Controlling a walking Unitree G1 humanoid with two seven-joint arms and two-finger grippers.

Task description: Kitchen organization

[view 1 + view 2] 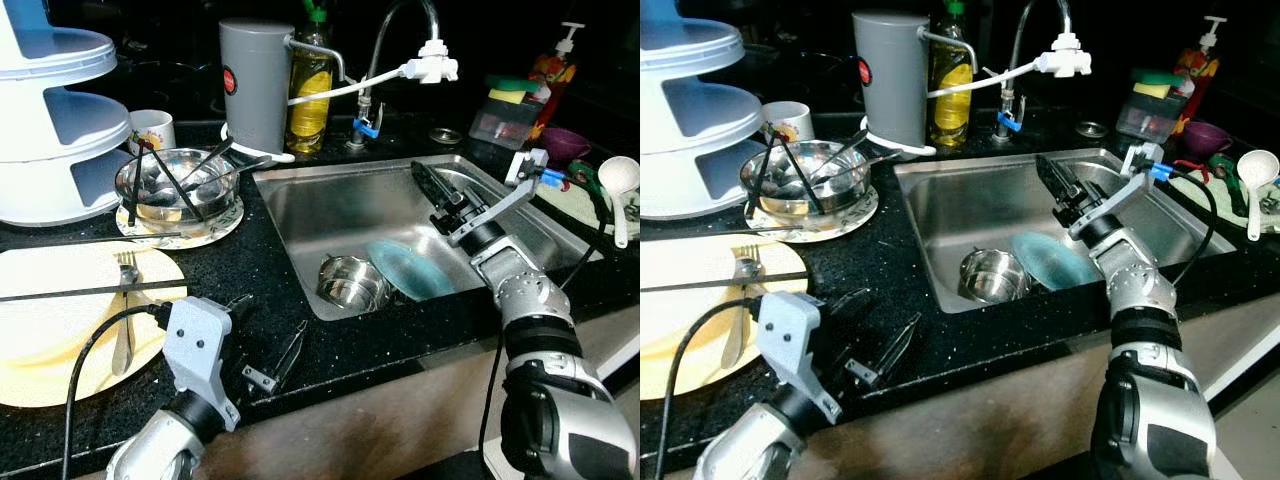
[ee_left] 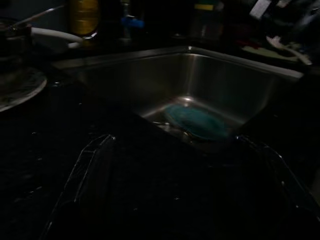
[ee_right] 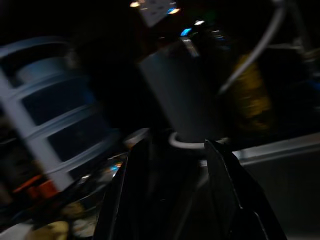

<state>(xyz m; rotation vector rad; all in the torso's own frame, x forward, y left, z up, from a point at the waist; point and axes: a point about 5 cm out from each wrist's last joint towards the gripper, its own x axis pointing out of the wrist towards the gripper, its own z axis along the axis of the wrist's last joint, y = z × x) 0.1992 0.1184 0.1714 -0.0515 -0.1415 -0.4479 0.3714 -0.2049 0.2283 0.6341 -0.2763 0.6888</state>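
Dishes in the stainless-steel sink basin (image 1: 330, 215) look like the present concern: a round teal plate (image 1: 410, 268) leans on the basin floor, touching a small steel bowl (image 1: 352, 280) beside it. Above them hangs the right tool (image 1: 432, 190), its two black fingers parted and empty, pointing back toward the grey cylindrical canister (image 1: 255, 85) behind the sink. Its silver forearm rises from the front edge of the black speckled worktop (image 1: 250, 270), elbow low, wrist cocked upward. To take the plate cleanly, I judge the wrist should tip down and the fingers straddle the raised rim, clear of the bowl. The left tool (image 1: 270, 350) lies low over the worktop by the sink's near corner, fingers spread, holding nothing, next to a pale yellow plate (image 1: 50, 340) carrying a fork (image 1: 125, 310).
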